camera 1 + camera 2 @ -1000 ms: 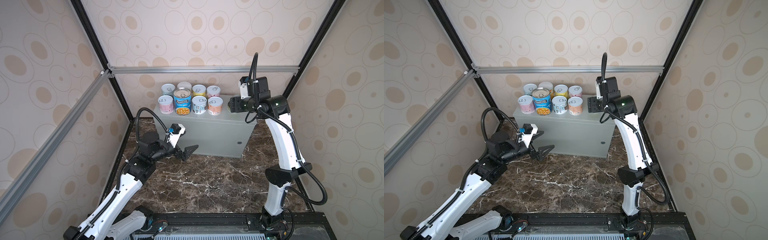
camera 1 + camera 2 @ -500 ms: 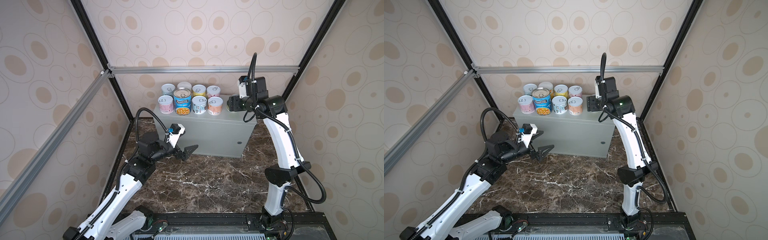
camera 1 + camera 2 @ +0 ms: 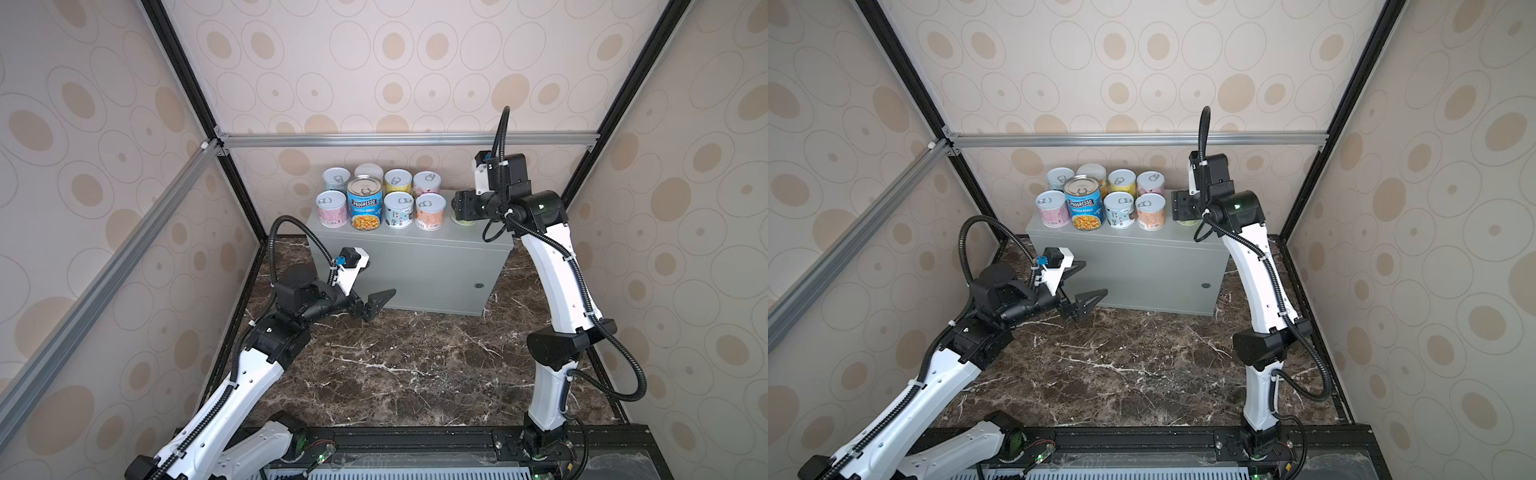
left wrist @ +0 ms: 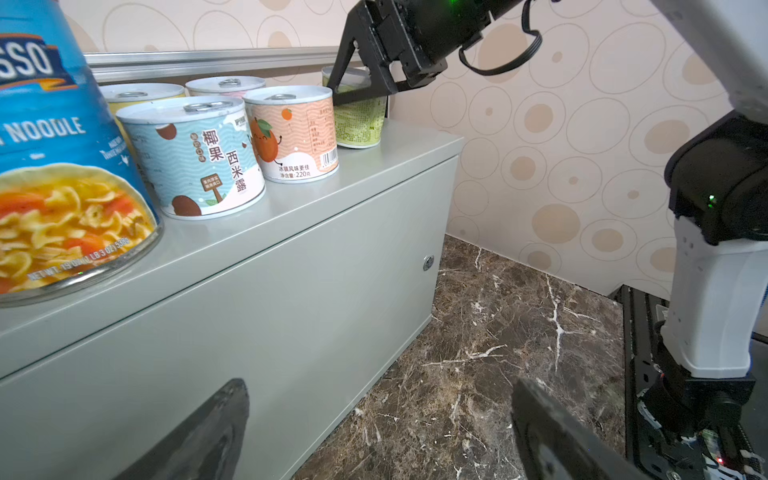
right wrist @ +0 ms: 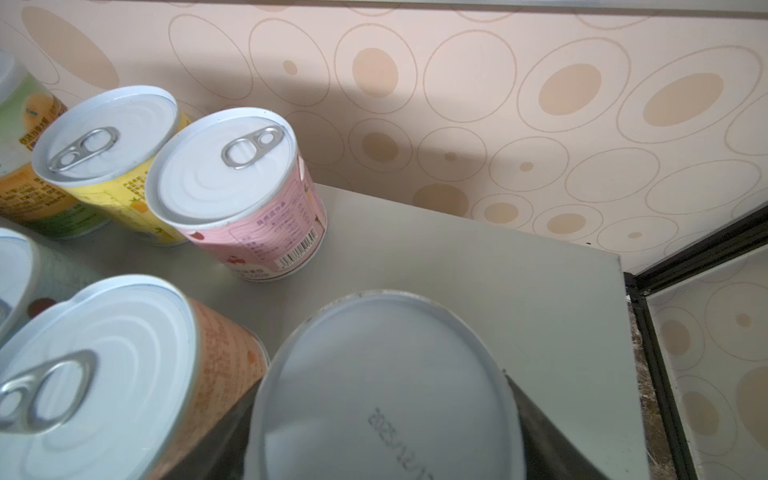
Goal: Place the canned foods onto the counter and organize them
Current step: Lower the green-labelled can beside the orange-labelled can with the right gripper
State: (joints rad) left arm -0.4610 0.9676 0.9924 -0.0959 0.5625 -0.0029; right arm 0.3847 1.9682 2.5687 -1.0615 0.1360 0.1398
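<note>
Nearest, over the dark marble floor (image 3: 415,361), the left hand (image 3: 1094,277) hangs low in front of the desk (image 3: 415,266), fingers spread wide and empty. On the desk top, eight cans stand in two rows of four towards its left end, a tall blue soup can (image 3: 365,203) among them in the front row. The right hand (image 3: 462,212) pinches a green can (image 4: 360,124) at the right end of the front row, just beside an orange can (image 3: 430,212). Its base is at or just above the desk top; which cannot be told. One finger looks wedged between the green and orange cans. This is probably the last can. Best to settle it flat, in line with the front edge, then open only slightly and lift straight up, so the finger does not nudge the orange can.
</note>
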